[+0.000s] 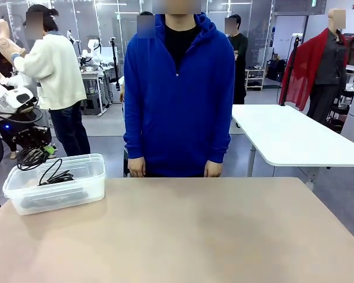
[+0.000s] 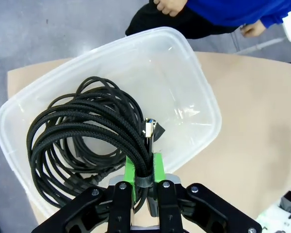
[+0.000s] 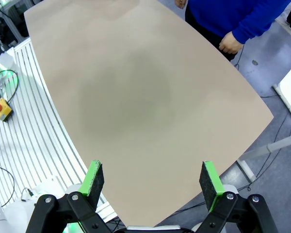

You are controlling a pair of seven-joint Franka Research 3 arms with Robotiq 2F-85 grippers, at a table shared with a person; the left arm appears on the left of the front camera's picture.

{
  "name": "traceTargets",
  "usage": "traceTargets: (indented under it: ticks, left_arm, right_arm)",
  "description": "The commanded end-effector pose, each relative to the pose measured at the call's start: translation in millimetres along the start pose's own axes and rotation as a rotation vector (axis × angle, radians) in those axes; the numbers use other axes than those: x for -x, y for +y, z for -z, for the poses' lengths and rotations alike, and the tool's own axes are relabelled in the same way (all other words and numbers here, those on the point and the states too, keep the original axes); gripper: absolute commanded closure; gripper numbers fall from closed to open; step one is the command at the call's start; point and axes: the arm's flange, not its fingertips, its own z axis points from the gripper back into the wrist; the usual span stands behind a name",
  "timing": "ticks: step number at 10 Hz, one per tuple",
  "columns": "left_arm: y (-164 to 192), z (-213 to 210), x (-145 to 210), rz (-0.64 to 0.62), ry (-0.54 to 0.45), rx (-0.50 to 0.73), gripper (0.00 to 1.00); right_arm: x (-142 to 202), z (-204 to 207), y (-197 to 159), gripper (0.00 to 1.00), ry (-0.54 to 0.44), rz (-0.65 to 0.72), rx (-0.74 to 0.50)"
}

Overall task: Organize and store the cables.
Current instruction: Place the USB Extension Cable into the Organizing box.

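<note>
My left gripper (image 2: 144, 170) is shut on a coiled black braided cable (image 2: 82, 126), pinching the bundle between its green pads. The coil hangs over a clear plastic container (image 2: 189, 77), and a silver-tipped plug (image 2: 150, 128) sticks up beside the pads. In the front view the same gripper (image 1: 46, 151) holds that cable (image 1: 30, 158) just above the back left rim of the container (image 1: 85, 162). Another black cable (image 1: 56, 175) lies inside the container. My right gripper (image 3: 153, 179) is open above the bare table top (image 3: 126, 87), with nothing between its fingers.
A person in a blue hoodie (image 1: 178, 94) stands at the far edge of the table, both hands hanging at the edge. The beige table (image 1: 194, 230) is bare to the right of the container. A white table (image 1: 295, 135) stands behind at the right.
</note>
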Motion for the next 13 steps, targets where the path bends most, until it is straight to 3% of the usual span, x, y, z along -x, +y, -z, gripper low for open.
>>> traceTargets:
  ticks: [1,13]
  left_arm:
    - [7.9,15.7,-12.6,-0.018,0.042,0.047,0.83]
    - [-13.1,138.7,-24.8,-0.219,0.216,-0.077,0.83]
  right_arm:
    - [-0.6,0.1,-0.8,0.00,-0.009,-0.010,0.003]
    - [-0.6,0.1,-0.8,0.00,-0.009,-0.010,0.003]
